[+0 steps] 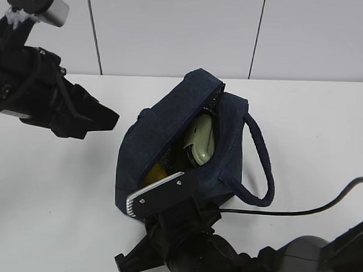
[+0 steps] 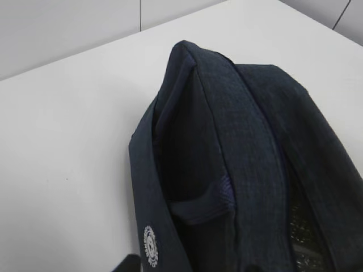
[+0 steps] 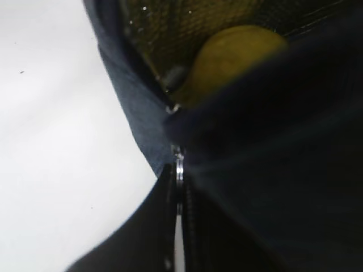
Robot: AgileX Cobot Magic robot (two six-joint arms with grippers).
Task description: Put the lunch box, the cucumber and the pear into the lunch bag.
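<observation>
The dark navy lunch bag (image 1: 164,129) lies in the middle of the white table with its top zipper open. Inside it I see the sage-green lid of the lunch box (image 1: 200,140) and the yellow pear (image 1: 159,170), which also shows in the right wrist view (image 3: 227,62). The cucumber is not in view. My right gripper (image 3: 179,187) is at the bag's near end, shut on the metal ring pull (image 3: 178,164) of the zipper. My left gripper (image 1: 107,118) hangs open and empty to the left of the bag (image 2: 244,141), apart from it.
The bag's loop handle (image 1: 261,169) lies to the right on the table. The black cable (image 1: 299,210) of my right arm hangs above the table at the right front. A white wall stands behind the table's far edge.
</observation>
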